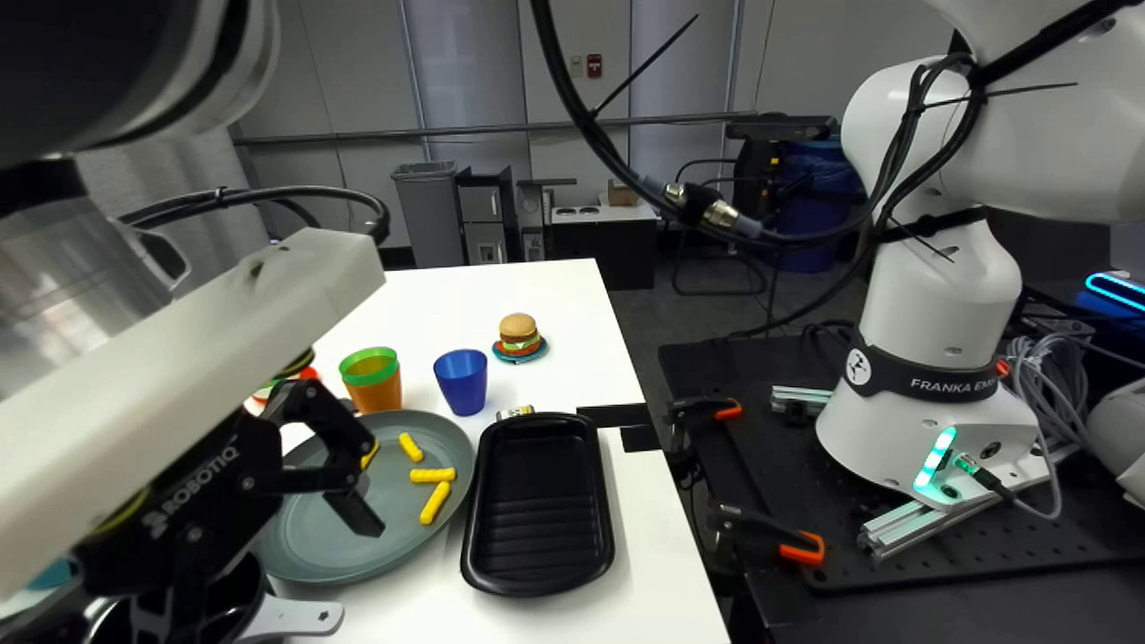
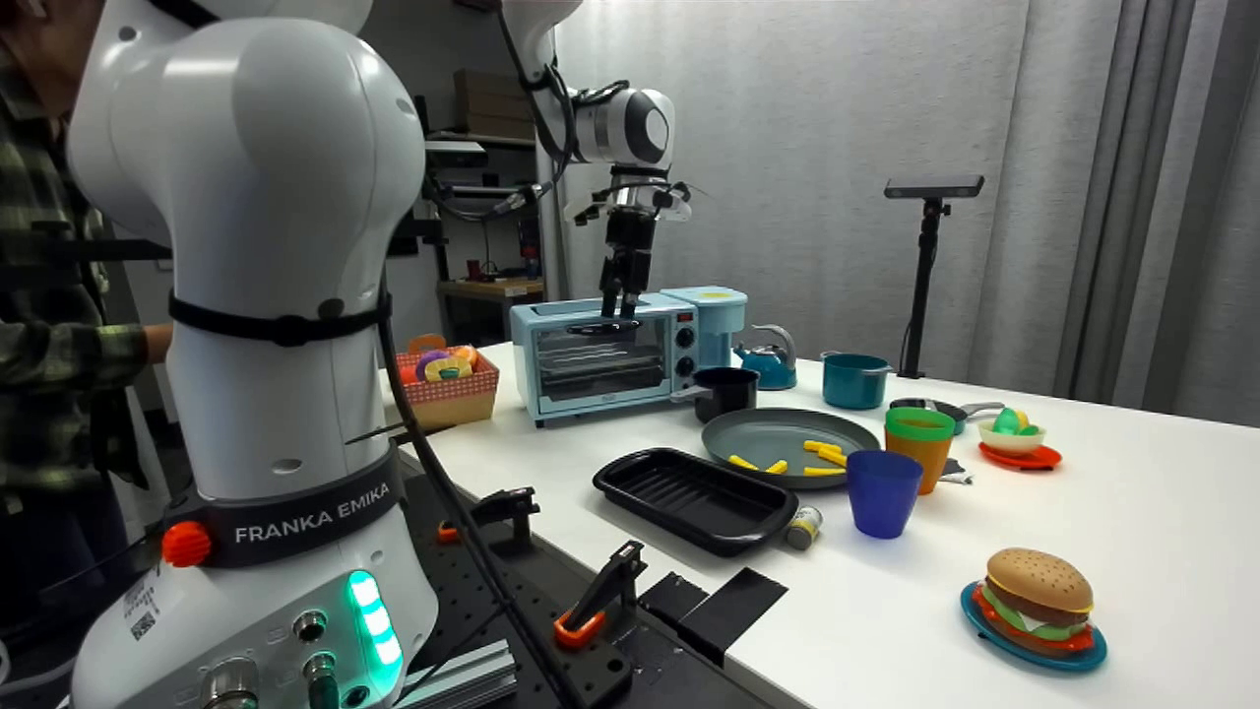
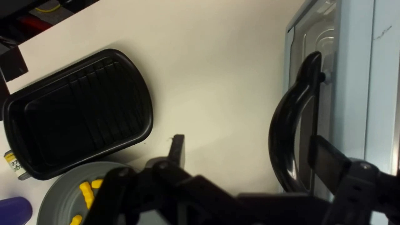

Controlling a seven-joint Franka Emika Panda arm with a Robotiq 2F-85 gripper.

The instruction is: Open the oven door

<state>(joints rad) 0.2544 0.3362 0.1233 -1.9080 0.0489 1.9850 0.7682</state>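
A light blue toaster oven point(image 2: 679, 320) stands at the far side of the table in an exterior view. Its glass door point(image 2: 602, 369) is shut, with a rack behind it. A curved black handle point(image 2: 603, 328) crosses the door's top and also shows in the wrist view point(image 3: 276, 131). My gripper point(image 2: 620, 307) points down at the handle. In the wrist view the gripper point(image 3: 248, 151) is wide open and empty. The handle lies between its fingers, close to the finger on the oven side. Whether that finger touches the handle or door, I cannot tell.
A black baking tray point(image 3: 78, 115) and a grey plate point(image 2: 728, 433) with yellow pieces lie before the oven. A black pot point(image 2: 726, 394) stands close to its front right. A toy food basket point(image 2: 448, 399) stands at its left. Cups point(image 2: 883, 492) and a toy burger point(image 2: 1036, 601) stand farther off.
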